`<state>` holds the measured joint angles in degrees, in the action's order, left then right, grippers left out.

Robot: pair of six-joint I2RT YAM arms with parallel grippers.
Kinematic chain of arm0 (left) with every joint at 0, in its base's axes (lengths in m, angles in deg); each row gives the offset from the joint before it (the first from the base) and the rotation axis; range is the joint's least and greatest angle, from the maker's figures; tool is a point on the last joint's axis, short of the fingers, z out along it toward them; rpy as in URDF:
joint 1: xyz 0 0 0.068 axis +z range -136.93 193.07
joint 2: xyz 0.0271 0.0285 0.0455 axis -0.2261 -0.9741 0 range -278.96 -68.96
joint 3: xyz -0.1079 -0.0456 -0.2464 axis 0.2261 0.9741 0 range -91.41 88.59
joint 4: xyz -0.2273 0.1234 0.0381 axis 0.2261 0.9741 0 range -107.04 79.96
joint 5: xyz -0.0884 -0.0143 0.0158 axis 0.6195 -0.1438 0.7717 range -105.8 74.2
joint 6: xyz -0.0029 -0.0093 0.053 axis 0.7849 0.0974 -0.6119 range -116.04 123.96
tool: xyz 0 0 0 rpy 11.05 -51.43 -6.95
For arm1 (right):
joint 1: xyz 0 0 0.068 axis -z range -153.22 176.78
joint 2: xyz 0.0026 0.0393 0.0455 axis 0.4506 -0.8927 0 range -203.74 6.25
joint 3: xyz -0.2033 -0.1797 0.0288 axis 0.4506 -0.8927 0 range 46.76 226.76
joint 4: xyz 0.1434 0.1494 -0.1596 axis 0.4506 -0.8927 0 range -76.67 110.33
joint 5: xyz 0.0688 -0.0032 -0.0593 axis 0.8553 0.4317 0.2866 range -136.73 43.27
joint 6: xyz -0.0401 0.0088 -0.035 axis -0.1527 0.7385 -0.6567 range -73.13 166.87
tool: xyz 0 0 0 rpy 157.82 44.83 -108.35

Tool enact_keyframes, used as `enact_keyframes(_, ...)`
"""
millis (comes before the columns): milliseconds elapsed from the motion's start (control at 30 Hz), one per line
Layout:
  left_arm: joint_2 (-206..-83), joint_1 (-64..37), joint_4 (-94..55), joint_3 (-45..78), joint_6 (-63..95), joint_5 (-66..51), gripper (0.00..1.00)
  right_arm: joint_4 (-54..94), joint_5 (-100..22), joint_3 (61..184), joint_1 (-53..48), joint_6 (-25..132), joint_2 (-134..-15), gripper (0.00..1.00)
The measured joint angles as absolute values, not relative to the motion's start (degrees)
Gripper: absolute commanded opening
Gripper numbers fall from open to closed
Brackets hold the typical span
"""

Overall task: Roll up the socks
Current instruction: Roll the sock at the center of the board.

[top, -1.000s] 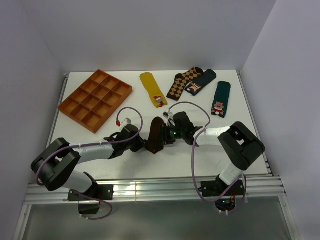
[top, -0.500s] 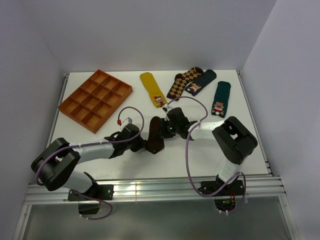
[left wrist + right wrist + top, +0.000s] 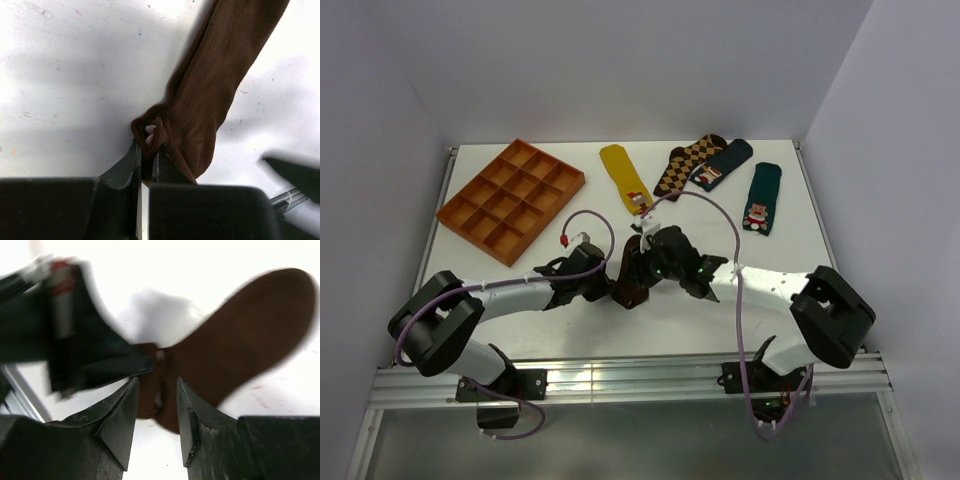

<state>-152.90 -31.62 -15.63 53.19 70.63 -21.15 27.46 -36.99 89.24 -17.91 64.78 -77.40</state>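
While my left gripper (image 3: 146, 150) pinches the cuff end of the dark brown sock (image 3: 215, 85), its jaws stand all but closed on a small fold of fabric, with a sliver of pale stripe showing in the pinch. From there the sock runs flat across the white table (image 3: 60, 75), up and to the right in the left wrist view.

My right gripper (image 3: 154, 405) comes in from the other side and straddles the same bunched end. Its two fingers stand a narrow gap apart and brown fabric fills that gap. That view is blurred, so I cannot tell whether the pads are pressing the cloth or only bracketing it. Beyond the fingers the sock's broad rounded foot spreads out on the table.

From above, the sock lies near the middle of the table, toward the near edge, with my two grippers meeting over it, left from the left and right from the right.

Well apart at the far side sit an orange tray (image 3: 510, 200) of square compartments, a mustard yellow sock (image 3: 626, 178), a diamond-patterned sock (image 3: 685, 165), a dark teal sock (image 3: 722, 165) and a green sock (image 3: 761, 197).
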Motion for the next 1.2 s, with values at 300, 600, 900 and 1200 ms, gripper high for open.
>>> enact_keyframes(300, -153.2, -31.7, -14.6, 52.3, 69.7, -21.1, 0.0, 28.9, -43.4, 82.4, -27.0, 59.4, -75.7, 0.47)
enact_keyframes(600, -152.9, -31.7, -15.3, 52.9, 68.9, -20.8, 0.0, 29.5, -47.4, 84.4, -22.1, 62.7, -78.6, 0.45)
enact_keyframes(900, -151.5, -31.7, -18.4, 55.2, 66.5, -18.8, 0.0, 27.7, -47.5, 95.1, -17.0, 64.7, -91.6, 0.44)
enact_keyframes(1200, -147.7, -31.7, -24.5, 59.3, 60.6, -13.4, 0.0, 24.9, -46.9, 100.1, -15.8, 65.5, -96.0, 0.44)
